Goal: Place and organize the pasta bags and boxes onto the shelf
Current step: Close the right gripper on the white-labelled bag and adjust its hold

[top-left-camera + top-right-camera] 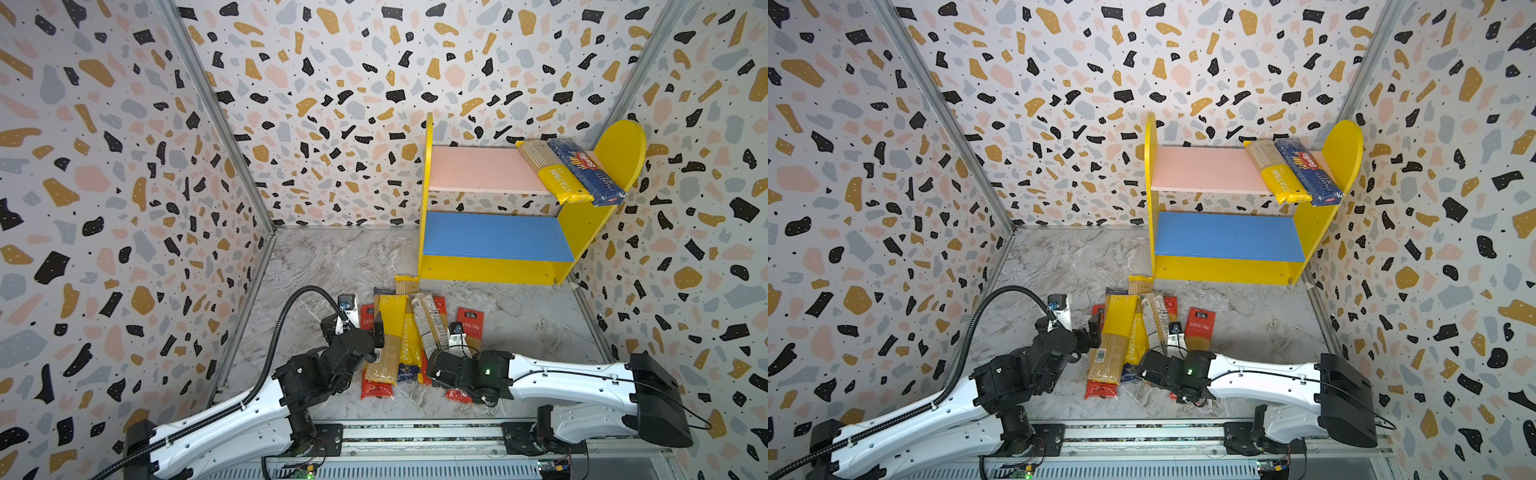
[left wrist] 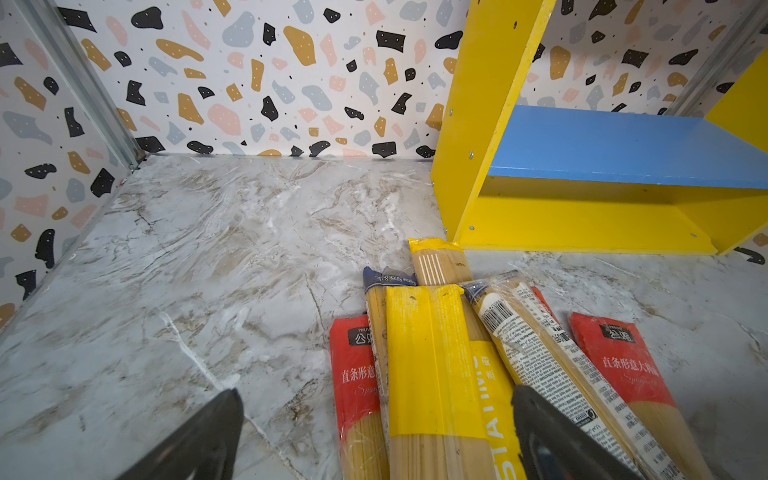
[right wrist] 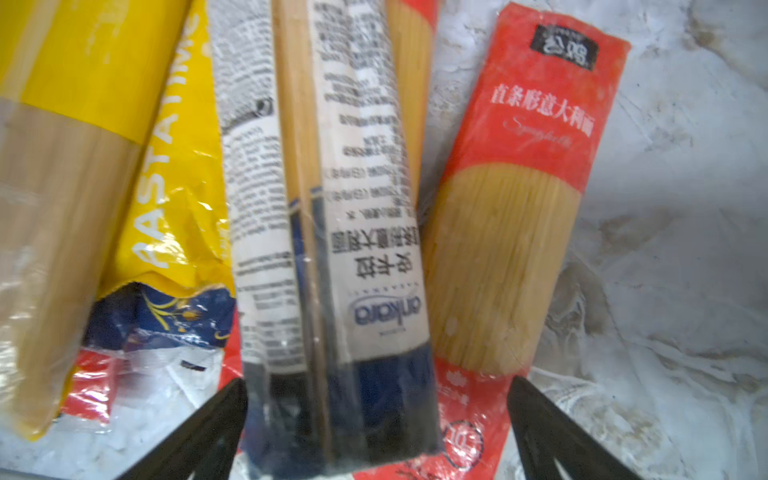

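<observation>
The shelf (image 1: pixel 428 199) stands at the back right. A yellow PASTATIME pack (image 1: pixel 561 183) and a dark blue Barilla pack (image 1: pixel 586 170) lie at the right end of its pink upper board (image 1: pixel 473 168). Its blue lower board (image 1: pixel 494 237) is bare. Several pasta packs lie heaped on the floor (image 1: pixel 403 328) in front. My left gripper (image 2: pixel 374 436) is open, held empty above the heap's left side. My right gripper (image 3: pixel 378 432) is open around the dark blue end of a white-labelled pack (image 3: pixel 332 208). A red pack (image 3: pixel 528 166) lies beside it.
Speckled walls close in the marble floor on three sides. Bare floor (image 1: pixel 316 266) lies left of the heap and right of it (image 1: pixel 532 316). A metal rail (image 1: pixel 415 432) runs along the front under both arm bases.
</observation>
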